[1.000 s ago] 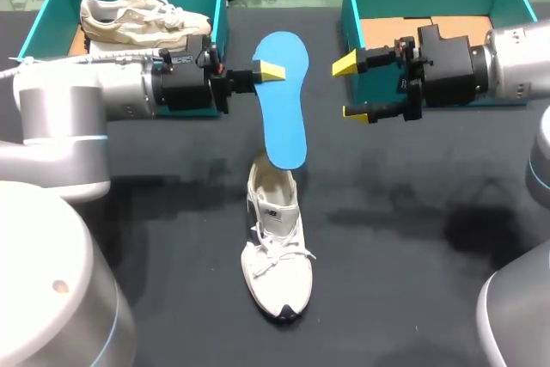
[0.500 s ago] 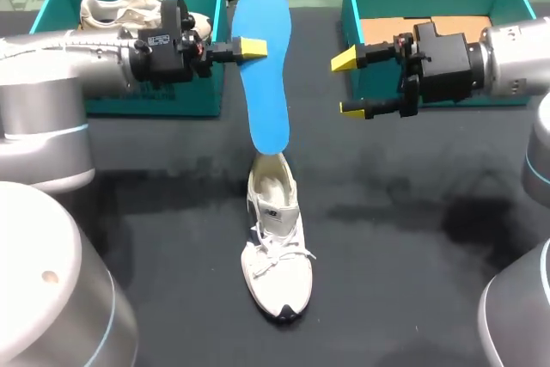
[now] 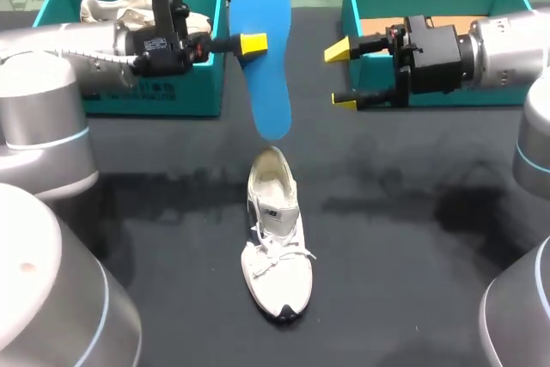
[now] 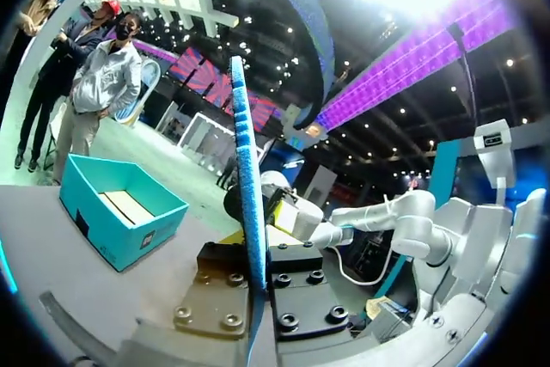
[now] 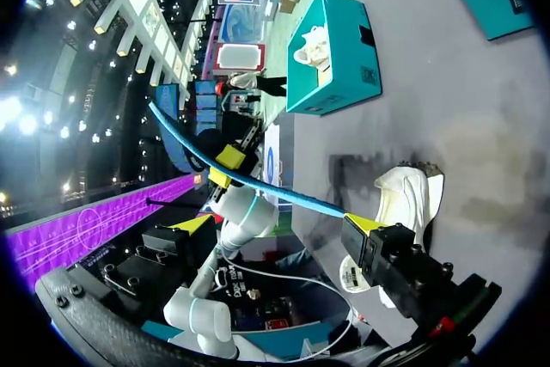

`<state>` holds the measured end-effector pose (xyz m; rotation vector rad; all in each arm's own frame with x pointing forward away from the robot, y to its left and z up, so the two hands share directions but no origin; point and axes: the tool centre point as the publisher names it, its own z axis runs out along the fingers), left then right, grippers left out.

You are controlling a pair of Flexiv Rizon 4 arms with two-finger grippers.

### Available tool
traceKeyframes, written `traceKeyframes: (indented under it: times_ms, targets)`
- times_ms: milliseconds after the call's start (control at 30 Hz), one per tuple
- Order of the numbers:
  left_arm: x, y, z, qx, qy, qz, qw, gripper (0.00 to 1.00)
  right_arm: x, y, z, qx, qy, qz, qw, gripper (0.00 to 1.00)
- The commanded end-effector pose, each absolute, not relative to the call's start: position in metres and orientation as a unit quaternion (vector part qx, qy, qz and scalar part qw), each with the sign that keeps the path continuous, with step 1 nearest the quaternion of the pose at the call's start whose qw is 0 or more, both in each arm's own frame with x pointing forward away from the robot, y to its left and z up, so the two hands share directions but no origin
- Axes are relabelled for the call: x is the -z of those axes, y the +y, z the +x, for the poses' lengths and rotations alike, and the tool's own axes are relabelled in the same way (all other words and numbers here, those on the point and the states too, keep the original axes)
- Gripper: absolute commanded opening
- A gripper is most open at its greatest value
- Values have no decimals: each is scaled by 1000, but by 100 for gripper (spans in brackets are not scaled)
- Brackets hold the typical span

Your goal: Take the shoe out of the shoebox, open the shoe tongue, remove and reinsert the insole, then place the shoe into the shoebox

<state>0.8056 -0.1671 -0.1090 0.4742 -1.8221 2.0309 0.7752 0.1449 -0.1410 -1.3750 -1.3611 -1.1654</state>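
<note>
The left arm [image 3: 60,45] and right arm [image 3: 516,40] are fat silver-grey tubes ringed with thin pale-blue bands [image 3: 60,138] at the joints. Behind the left claw [image 3: 253,42] and the right claw [image 3: 341,76] sits a blocky black housing [image 3: 434,53]; slim black fingers [image 3: 371,42] end in yellow wedge tips (just behind the left claw lie dark plates [image 4: 215,302] studded with round screws [image 4: 288,320])

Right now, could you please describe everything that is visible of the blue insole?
The blue insole is a thin, foot-shaped sheet, plain bright blue, and looks like flexible foam. Seen edge-on in the wrist views, it bows slightly. It hangs in the air, roughly upright. Its lower end is just above the heel opening of the white shoe and appears not to touch it. Only the left end effector touches it, shut on one long edge in its upper half.
</note>
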Motion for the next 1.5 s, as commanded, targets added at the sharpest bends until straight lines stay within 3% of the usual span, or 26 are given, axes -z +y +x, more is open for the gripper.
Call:
traceKeyframes:
  times_ms: [33, 133, 233, 400, 533, 933, 1133, 1500]
  targets:
    - [111, -166, 805, -746, -663, 28, 50, 0, 142, 149, 780, 464, -546, -549, 429, 100]
    - [111, -166, 805, -746, -663, 28, 50, 0, 142, 149, 780, 464, -546, -549, 429, 100]
    - [114, -168, 803, -687, -724, -56, -38, 0, 142, 149, 780, 464, -546, -549, 429, 100]
    - [105, -160, 804, -661, -731, -135, -100, 0, 142, 149, 780, 464, -546, -549, 429, 100]
    - [100, -158, 796, -559, -743, -250, -269, 0, 142, 149, 780, 464, -546, -549, 429, 100]
    - [100, -158, 796, -559, -743, -250, -269, 0, 142, 149, 780, 464, -546, -549, 429, 100]
    - [107, -155, 801, -580, -671, -330, -324, 0, 142, 149, 780, 464, -546, -549, 429, 100]
    - [123, -144, 813, -586, -584, -430, -360, 0, 142, 149, 780, 464, -546, -549, 429, 100]
